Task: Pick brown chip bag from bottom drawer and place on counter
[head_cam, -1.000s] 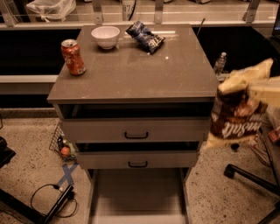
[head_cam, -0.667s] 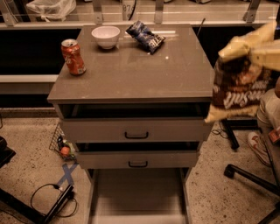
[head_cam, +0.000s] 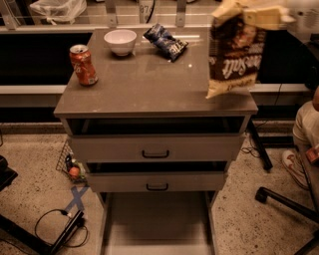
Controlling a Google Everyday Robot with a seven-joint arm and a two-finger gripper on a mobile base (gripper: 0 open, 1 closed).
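The brown chip bag (head_cam: 233, 55) hangs in the air over the right front part of the counter (head_cam: 149, 84), its lower edge just above the surface. My gripper (head_cam: 279, 15) is at the top right, shut on the bag's cream top edge, and shows only as a pale blur. The bottom drawer (head_cam: 157, 219) is pulled out at the foot of the cabinet, and its pale floor holds nothing that I can see.
On the counter stand an orange soda can (head_cam: 82, 64) at the left, a white bowl (head_cam: 120, 41) and a dark-blue snack bag (head_cam: 165, 41) at the back. The two upper drawers (head_cam: 155, 148) are slightly open. A seated person's leg (head_cam: 306, 129) and a chair base (head_cam: 284, 204) are at the right.
The bag has risen and moved left, from beside the cabinet's right side to above the counter's right part. My gripper moved with it.
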